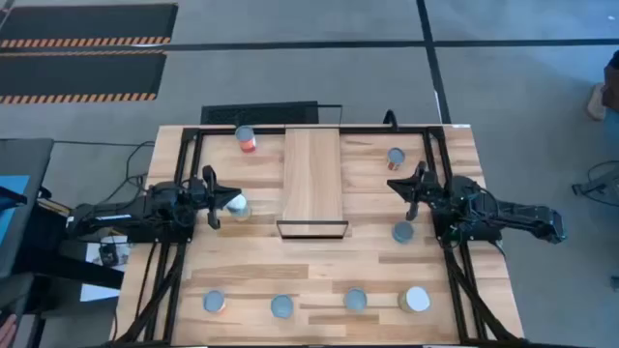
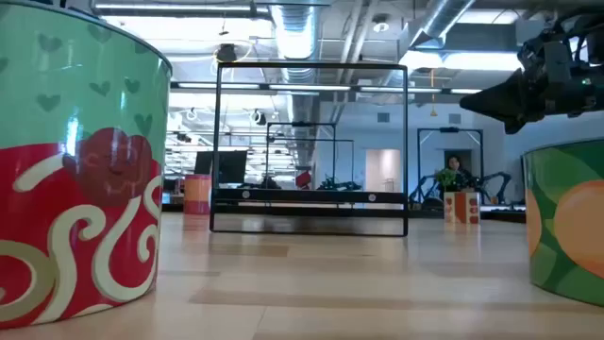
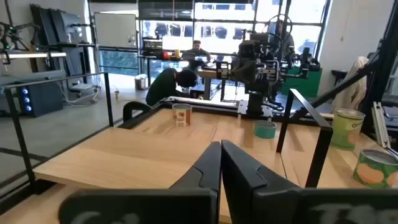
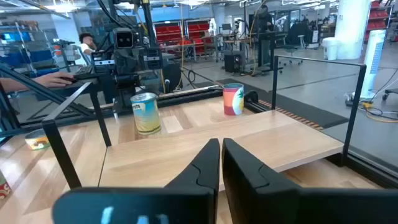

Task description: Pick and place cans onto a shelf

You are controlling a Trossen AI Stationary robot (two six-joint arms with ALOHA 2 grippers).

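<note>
Plainly, no can stood on the shelf yet; its light plank ran lengthwise down the middle of the table, away from the front edge, with bare wood along both long sides. The white-lidded can stood upright just beside the left gripper, on the side toward the shelf, and looked to be the nearest candidate for that arm. The left wrist view showed those fingers pressed together with nothing between them, so they would have to spread before any grasp. On the other flank the right gripper hovered between two upright cans, the orange-labelled can toward the back and the grey-topped can toward the front, both near it; its fingers were slightly open and empty. A red-labelled can stood by the shelf's far left corner. Four more cans stood in a row along the front edge, well apart from both arms. Each arm probably had open room to swing inward to the plank, though the thin black frame at the shelf's front end was an edge to clear.
</note>
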